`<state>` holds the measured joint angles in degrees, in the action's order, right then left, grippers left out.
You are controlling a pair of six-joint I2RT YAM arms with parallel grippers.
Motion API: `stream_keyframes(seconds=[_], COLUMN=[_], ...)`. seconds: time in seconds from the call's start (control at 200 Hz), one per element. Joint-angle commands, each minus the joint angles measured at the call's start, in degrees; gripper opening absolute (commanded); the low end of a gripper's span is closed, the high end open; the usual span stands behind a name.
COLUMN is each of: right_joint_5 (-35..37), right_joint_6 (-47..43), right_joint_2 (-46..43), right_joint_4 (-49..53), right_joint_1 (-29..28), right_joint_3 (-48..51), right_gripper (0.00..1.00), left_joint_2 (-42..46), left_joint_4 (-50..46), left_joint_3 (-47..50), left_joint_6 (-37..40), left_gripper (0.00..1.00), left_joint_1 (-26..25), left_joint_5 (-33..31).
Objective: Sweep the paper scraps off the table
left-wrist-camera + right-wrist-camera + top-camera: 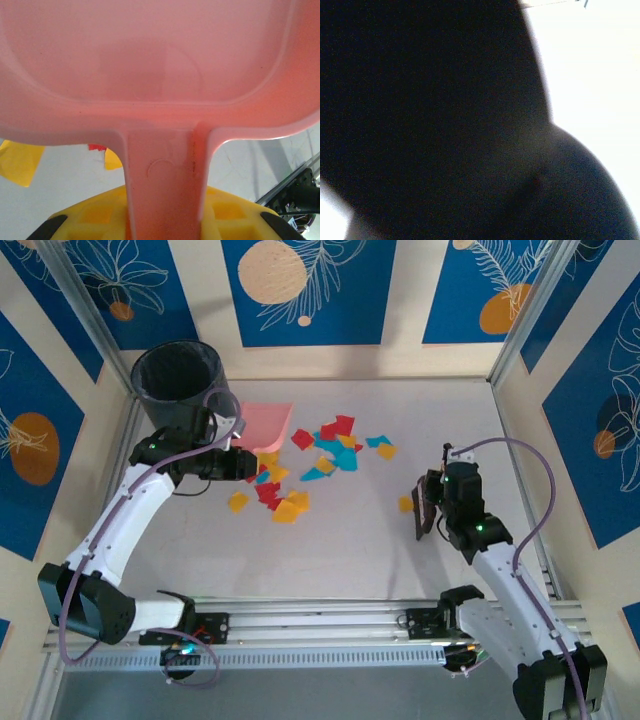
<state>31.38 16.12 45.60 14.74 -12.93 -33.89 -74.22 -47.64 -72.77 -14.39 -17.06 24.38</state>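
The paper scraps [337, 428] are recorded as red, yellow, orange and cyan, and the table [340, 540] as pale white-grey. The dustpan [265, 425] is noted as pink and the bin [180, 380] as black. The walls [330, 300] are patterned in blue and cream.

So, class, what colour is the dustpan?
The dustpan is pink, clearest in the left wrist view.

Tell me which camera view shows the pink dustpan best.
Top external: the pink dustpan sits beside the paper scraps, its outline mostly readable. The left wrist view gives a cropped close-up of its pan and handle, held by the left gripper.
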Motion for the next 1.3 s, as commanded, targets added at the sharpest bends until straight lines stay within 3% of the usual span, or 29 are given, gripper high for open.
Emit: stream_keyframes(seconds=[0.0, 0.26, 0.51, 0.825, 1.095, 1.295], right_joint_5=[5.0, 2.1, -2.5, -3.8, -23.4, -29.4], right_joint_6=[2.6, 7.9, 10.2, 5.0, 6.2, 14.0], right_joint_2=[1.7, 11.7, 23.7, 22.3, 21.3, 29.3], right_joint_4=[-5.0, -14.3, -18.8, -15.7, -19.7, -28.0], right_joint_1=[-0.6, -0.6, -0.7, -2.5, 1.2, 3.1], right_joint_3=[1.5, -0.1, -7.5, -12.5, -15.2, -18.1], right_gripper=[0.00, 0.00, 0.00, 0.00, 0.00, 0.00], left_joint_2=[0.1, 0.0, -0.3, -2.3, -4.6, -5.9], left_joint_4=[-1.0, -1.1, -1.1, -1.9, -2.1, -2.1], left_joint_3=[0.3, 0.7, 1.0, 0.8, 0.4, 0.5], left_joint_6=[1.5, 1.5, 1.3, 2.4, 3.2, 3.8], left_gripper=[0.00, 0.00, 0.00, 0.00, 0.00, 0.00], left_joint_1=[-0.8, -0.8, -0.9, -2.6, -4.6, -5.8], left_joint_5=[1.3, 1.2, 1.9, 1.4, -0.7, -2.6])
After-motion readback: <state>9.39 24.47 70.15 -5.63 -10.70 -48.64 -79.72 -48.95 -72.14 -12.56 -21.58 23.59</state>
